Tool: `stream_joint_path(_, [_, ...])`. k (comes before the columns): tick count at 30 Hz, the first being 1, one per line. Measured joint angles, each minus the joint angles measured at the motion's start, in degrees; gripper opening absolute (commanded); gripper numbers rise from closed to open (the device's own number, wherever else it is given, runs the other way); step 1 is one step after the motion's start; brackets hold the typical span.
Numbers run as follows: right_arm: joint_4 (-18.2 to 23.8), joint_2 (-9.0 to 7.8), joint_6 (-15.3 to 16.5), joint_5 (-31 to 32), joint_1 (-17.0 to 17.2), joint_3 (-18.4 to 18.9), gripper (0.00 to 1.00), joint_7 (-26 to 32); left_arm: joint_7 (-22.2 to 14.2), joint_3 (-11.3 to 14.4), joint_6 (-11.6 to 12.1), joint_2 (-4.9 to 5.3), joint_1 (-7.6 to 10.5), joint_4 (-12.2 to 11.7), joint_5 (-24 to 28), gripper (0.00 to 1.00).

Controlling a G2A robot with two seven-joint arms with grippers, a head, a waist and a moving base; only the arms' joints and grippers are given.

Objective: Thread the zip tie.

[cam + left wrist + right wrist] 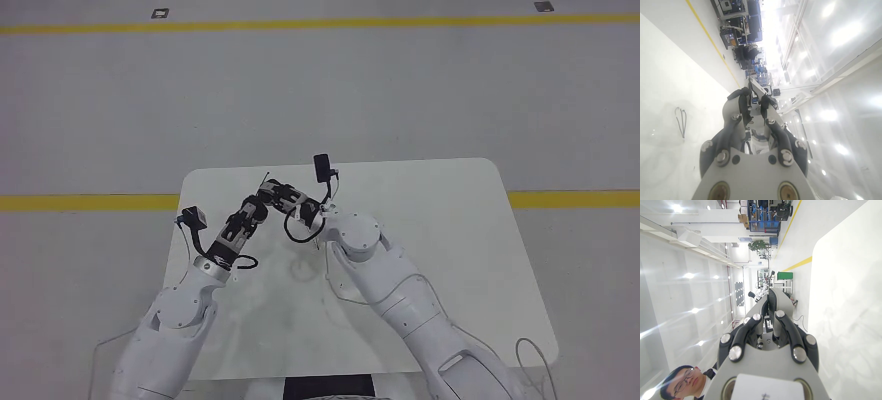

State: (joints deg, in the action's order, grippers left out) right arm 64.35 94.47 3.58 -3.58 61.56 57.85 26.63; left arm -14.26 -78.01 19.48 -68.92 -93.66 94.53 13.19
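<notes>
We see the two claws meeting above the white counter (450, 250), toward 10 o'clock from its middle. The left arm comes in from about 7 o'clock and the right arm from about 5 o'clock.

The right claw (769, 295) is pressed together, with no gap between the grey finger and the ribbed black pad (772, 300). It pinches the zip tie (771, 276), a thin dark strip. The strip's free length stands out past the claw's tips and ends in a small head.

The left claw (754, 94) stands narrowly parted, its dark-padded fingers (743, 106) on either side of the right claw's pale tips. A thin dark strip runs along the inner face of one left finger. We cannot tell whether that finger presses it or only lies beside it. From the top camera, a fine dark line rises at 12 o'clock just above where the claws meet.

A small bunch of spare ties (681, 123) lies flat on the counter, looped together at one end and well apart from both claws. Nothing lies between them and the claws.

A yellow floor line (90, 202) runs from 9 to 3 o'clock behind the counter.
</notes>
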Motion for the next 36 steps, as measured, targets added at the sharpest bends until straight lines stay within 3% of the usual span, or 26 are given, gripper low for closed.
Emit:
stream_joint_path(8, [0.82, -0.30, 0.04, -0.03, 0.45, 0.08, 0.00, -0.50, 0.36, -0.21, 0.00, -0.14, -0.14, 0.18, 0.32, 0.13])
stream_joint_path(15, [2.08, -0.58, -0.24, 0.10, 1.16, -0.04, 0.00, -0.57, 0.67, -0.41, 0.00, -0.26, -0.36, 0.32, 0.35, 0.06])
stream_joint_path(17, [2.38, -0.64, -0.38, 0.08, 1.30, -0.18, 0.00, -0.51, 0.74, -0.49, 0.00, -0.30, -0.48, 0.35, 0.37, 0.00])
stream_joint_path(23, [2.86, -0.75, -0.48, -0.13, 1.59, -0.55, 0.00, -0.66, 0.99, -0.65, 0.00, -0.40, -0.86, 0.44, 0.52, 0.00])
stream_joint_path(24, [2.90, -0.77, -0.56, -0.11, 1.61, -0.63, 0.39, -0.65, 1.01, -0.69, 0.00, -0.41, -0.93, 0.47, 0.52, 0.00])
stream_joint_path(25, [2.94, -0.80, -0.71, -0.07, 1.62, -0.72, 1.00, -0.65, 1.01, -0.76, 0.00, -0.42, -1.02, 0.53, 0.53, 0.00])
stream_joint_path(36, [4.27, -1.43, -0.95, -0.20, 2.80, 0.23, 1.00, -1.04, -1.54, -2.29, 0.00, -0.23, -2.03, 1.38, 1.83, 0.00])
